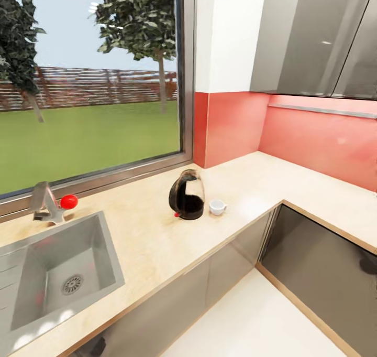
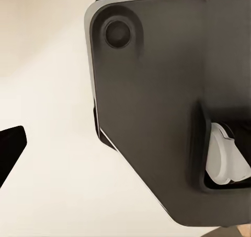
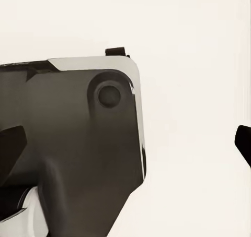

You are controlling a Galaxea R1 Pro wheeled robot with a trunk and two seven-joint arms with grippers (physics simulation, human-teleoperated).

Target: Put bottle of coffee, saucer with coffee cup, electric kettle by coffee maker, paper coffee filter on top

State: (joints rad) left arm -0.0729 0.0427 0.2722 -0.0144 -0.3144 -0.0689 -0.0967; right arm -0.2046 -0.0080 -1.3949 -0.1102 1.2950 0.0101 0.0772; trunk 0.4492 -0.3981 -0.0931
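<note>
countertop (image 1: 157, 236): matt beige wood-look | electric kettle (image 1: 187, 194): glossy smoky glass | sink (image 1: 99, 252): brushed metal

The countertop (image 1: 157, 236) is light beige. The electric kettle (image 1: 187, 195) is dark and black. The coffee cup (image 1: 217, 207) is white. The wall (image 1: 235, 126) is pink-red.

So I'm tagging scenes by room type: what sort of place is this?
A simulated home kitchen, most likely: a long beige wood-look countertop with a steel sink, grey glossy wall cabinets, and a rounded dark glass kettle beside a small white cup.
</note>
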